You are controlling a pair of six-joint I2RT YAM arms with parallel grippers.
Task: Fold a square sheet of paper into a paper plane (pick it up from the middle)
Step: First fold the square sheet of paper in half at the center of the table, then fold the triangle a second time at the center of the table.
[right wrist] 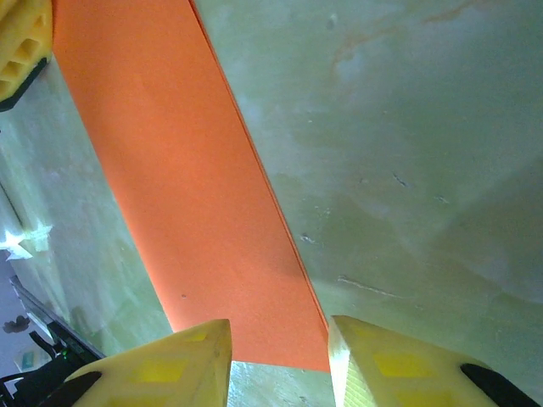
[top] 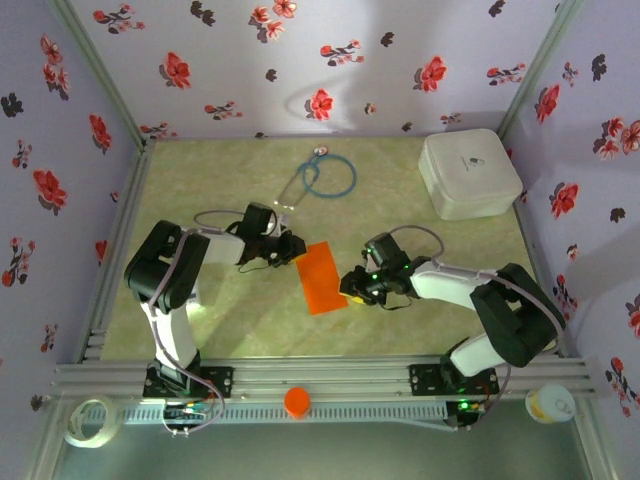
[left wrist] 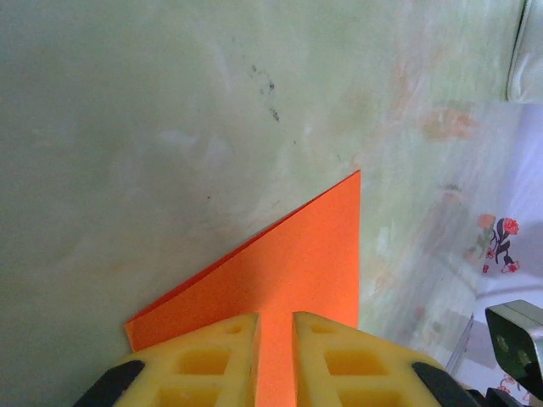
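I find the square sheet of paper (top: pixel 322 277) lying flat on the table (top: pixel 230 320) about midway between the two arms, in the form of a narrow orange rectangle set at a slant. In the right wrist view two layers show along its long edge (right wrist: pixel 187 186). The left gripper (top: pixel 290 248) sits at the far left corner of the paper. Through its own camera I see its yellow fingers (left wrist: pixel 212 356) nearly together, with a thin strip of orange (left wrist: pixel 297 254) showing in the gap between them. I cannot tell whether they pinch the paper or merely rest over it. The right gripper (top: pixel 352 285) is at the near right end of the rectangle. Its jaws stand plainly apart (right wrist: pixel 280 356), and the near corner of the paper lies in the space between them, with neither finger closed on it. At the top left of that same view, a yellow finger of the left gripper (right wrist: pixel 21 47) meets the paper's far end. Well apart from the work I note a white rounded box (top: pixel 470 175) in the far right corner, a blue loop (top: pixel 328 175) near the back wall, and a small round orange cap (top: pixel 297 402) on the front rail (top: pixel 380 378).
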